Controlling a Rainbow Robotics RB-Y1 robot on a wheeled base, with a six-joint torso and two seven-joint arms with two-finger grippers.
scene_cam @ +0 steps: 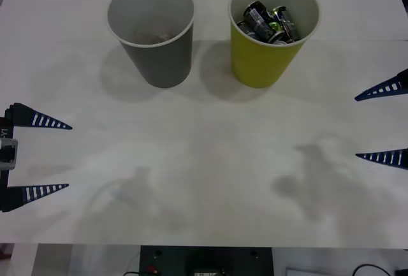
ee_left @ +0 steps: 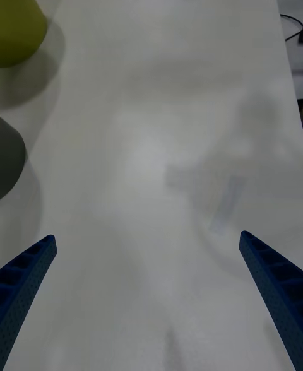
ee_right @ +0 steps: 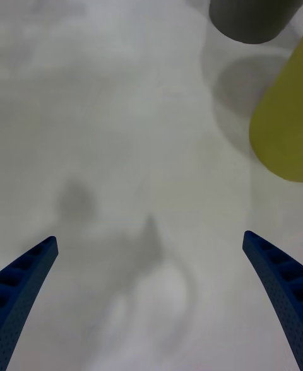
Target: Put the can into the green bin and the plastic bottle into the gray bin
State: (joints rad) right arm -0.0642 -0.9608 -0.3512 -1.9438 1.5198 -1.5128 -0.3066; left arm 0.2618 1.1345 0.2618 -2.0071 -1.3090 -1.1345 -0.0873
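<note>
Inside the green bin (scene_cam: pixel 264 65), just right of centre at the far side of the tabletop (scene_cam: pixel 204 180), I see several cans (scene_cam: pixel 271 22) piled together, dark-sided with silver tops, lying at mixed angles below the white rim. Which of them is the can of the task I cannot tell. Just beside it, on its left, stands the gray bin (scene_cam: pixel 159 59), upright, the two close but not touching; something pale lies at its bottom, too dim for me to name. Both bins sit toward the far edge, with their shadows falling toward me.

My left end effector (scene_cam: pixel 67 157) hangs at the left edge of the front view, fingers spread wide and holding nothing, well apart from either bin. My right end effector (scene_cam: pixel 357 127) is at the right edge, likewise spread and holding nothing, nearer the green bin than the left one is to the gray.

From the right wrist I see the gray bin's (ee_right: pixel 255 5) outer wall and the green bin's (ee_right: pixel 281 128) side beyond my blue fingertips (ee_right: pixel 28 270), bare tabletop (ee_right: pixel 126 125) between. From the left wrist, the green bin (ee_left: pixel 19 24) and a sliver of the gray bin (ee_left: pixel 9 159) sit off to one side, past the fingertips (ee_left: pixel 271 270), with a faint pale smear on the tabletop (ee_left: pixel 158 93) that I cannot identify. A black cable (ee_left: pixel 291 21) shows past the tabletop's edge.
</note>
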